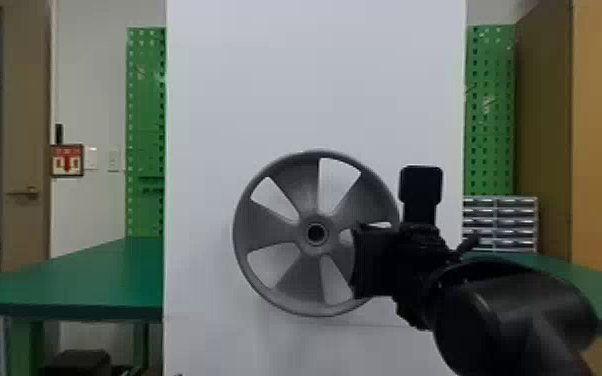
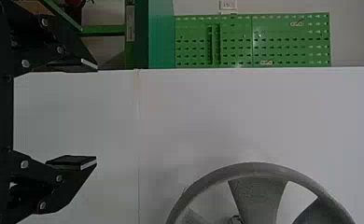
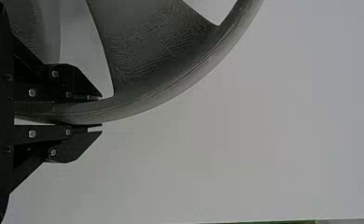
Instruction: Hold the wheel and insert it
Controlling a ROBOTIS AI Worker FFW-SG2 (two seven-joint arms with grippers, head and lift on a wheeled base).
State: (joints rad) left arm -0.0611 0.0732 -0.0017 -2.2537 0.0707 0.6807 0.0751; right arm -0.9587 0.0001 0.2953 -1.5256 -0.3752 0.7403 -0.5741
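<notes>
Holds the right arm point(image 1: 510, 310) low at the head view's right, with the right tool point(image 1: 376, 262) clamped; holds the left tool point(image 2: 96, 114) wide open.

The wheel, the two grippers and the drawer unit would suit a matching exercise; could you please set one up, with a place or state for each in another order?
1. wheel
2. left gripper
3. right gripper
4. drawer unit

A. fingers wide apart, nothing between them
B. on the green table, at the head view's right
C. upright in front of the white board
D. fingers closed on a grey rim

Right pairs: 1-C, 2-A, 3-D, 4-B
</notes>
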